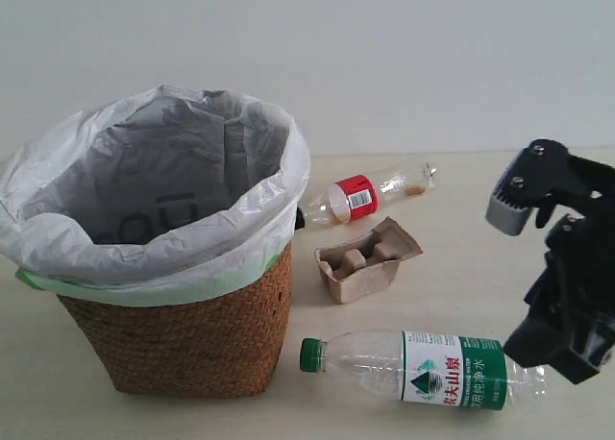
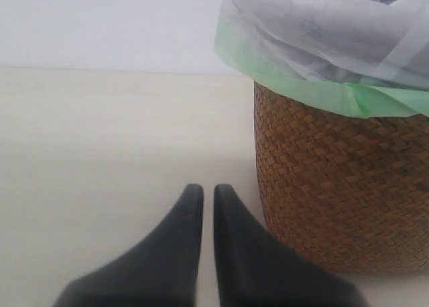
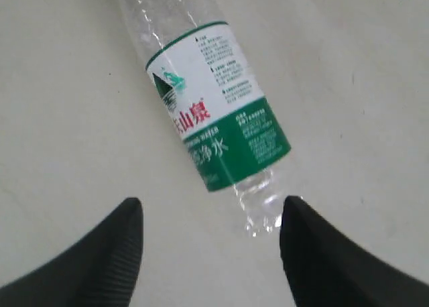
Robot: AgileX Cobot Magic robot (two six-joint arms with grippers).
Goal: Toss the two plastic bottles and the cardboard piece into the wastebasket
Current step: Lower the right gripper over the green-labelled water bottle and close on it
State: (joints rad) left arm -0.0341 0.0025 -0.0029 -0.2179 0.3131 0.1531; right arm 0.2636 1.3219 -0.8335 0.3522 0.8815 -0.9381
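Note:
The larger bottle, clear with a green cap and a green-white label, lies on its side at the table's front. My right gripper hovers open just past that bottle's base, which sits close to one fingertip; nothing is between the fingers. The slimmer red-label bottle lies behind the wastebasket's right side. The beige cardboard piece rests between the two bottles. The wicker wastebasket stands at the left. My left gripper is shut and empty, low beside the wastebasket; it does not show in the exterior view.
The right arm fills the exterior view's right edge above the green-label bottle's base. A white bag with a pale green edge drapes over the basket rim. A plain wall runs behind the pale table.

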